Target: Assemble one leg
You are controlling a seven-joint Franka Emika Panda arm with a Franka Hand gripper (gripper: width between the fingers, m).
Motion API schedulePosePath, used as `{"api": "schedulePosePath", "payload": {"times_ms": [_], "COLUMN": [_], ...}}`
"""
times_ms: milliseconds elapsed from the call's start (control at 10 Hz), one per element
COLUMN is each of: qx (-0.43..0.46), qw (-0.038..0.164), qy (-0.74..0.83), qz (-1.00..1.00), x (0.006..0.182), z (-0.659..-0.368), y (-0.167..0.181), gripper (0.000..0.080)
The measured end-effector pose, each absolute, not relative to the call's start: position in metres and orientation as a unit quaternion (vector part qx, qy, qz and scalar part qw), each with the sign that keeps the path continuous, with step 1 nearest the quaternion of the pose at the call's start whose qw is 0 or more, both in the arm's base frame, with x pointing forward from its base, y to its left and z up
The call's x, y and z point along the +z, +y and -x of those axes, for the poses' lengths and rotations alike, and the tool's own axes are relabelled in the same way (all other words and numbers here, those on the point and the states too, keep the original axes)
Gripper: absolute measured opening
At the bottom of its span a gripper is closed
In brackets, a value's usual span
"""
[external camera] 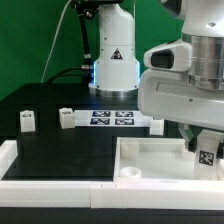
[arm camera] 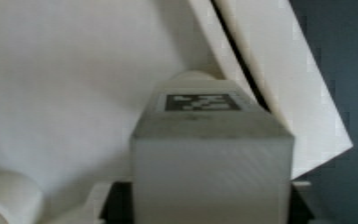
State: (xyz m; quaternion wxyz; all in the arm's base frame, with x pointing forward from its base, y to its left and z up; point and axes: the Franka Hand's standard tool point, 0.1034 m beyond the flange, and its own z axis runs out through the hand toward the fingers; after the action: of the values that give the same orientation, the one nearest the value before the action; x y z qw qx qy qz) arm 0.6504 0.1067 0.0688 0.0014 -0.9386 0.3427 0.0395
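My gripper [external camera: 203, 143] is shut on a white leg [external camera: 207, 154], held over the right part of the large white tray-like panel [external camera: 150, 160]. In the wrist view the leg [arm camera: 208, 150] fills the space between my dark fingers [arm camera: 126, 196], its square marker facing the camera, with the panel [arm camera: 69, 90] below it. Two more legs [external camera: 27, 121] [external camera: 67, 117] stand on the black table at the exterior view's left. Another small white piece [external camera: 157, 126] sits beside the marker board.
The marker board [external camera: 112, 118] lies in front of the robot base [external camera: 112, 70]. The panel has a round corner hole [external camera: 131, 174] near its front left. A white raised rim [external camera: 20, 170] borders the table's front and left.
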Motion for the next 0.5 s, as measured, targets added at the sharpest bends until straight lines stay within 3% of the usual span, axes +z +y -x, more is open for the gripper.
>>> {"api": "schedulePosePath", "payload": {"times_ms": [500], "qx": [0.046], "qw": [-0.014], "qy": [0.612], "qz": [0.789], "x": [0.0693], "z": [-0.6471], "y": [0.106], "gripper": [0.029]}}
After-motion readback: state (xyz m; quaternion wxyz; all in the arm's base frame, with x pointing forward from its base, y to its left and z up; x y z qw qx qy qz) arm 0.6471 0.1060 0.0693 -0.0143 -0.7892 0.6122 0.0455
